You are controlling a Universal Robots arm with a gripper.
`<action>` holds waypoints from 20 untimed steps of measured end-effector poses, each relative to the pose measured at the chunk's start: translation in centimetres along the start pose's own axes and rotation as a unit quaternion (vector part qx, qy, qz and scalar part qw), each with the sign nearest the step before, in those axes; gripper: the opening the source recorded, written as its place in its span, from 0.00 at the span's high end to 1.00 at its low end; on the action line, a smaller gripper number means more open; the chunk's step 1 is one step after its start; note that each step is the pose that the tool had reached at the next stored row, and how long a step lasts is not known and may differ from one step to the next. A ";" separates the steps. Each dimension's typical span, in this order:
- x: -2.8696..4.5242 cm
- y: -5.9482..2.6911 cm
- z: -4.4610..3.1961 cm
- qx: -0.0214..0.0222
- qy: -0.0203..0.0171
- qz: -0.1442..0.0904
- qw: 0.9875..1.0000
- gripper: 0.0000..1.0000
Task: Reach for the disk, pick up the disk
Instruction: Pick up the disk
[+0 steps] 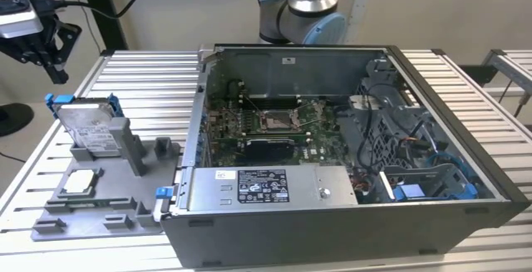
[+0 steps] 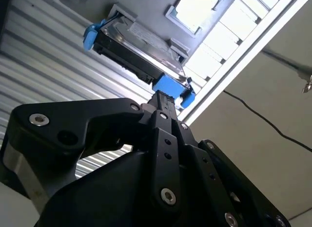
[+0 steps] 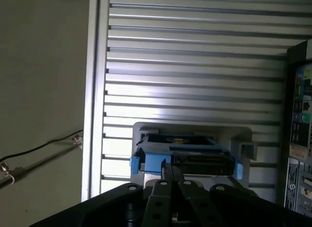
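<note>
End effector (image 3: pixel 170 168): my fingers are pressed together, pinching nothing.
Disk (image 1: pixel 86 127): upright in its grey holder (image 1: pixel 129 144) on the desk (image 1: pixel 141 85).
Gap: I hover above it, apart.

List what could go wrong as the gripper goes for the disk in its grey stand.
1. The gripper looks shut above the disk; unless it opens, its tips may strike the blue bracket.
2. The disk stands on edge in the grey stand; an off-centre grip could jam or tip it.
3. The chip lies close beside the stand; a dropped disk might hit it.
</note>
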State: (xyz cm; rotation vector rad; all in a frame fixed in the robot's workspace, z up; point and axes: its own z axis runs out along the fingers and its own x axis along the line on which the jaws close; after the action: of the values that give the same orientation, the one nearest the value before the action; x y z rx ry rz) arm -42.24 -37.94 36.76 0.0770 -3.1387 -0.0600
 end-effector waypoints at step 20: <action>0.00 0.00 0.00 0.000 0.004 -0.107 0.994 1.00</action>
State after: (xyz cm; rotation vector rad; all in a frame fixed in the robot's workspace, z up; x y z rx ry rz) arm -42.24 -37.94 36.76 0.4119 -3.1083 -0.0592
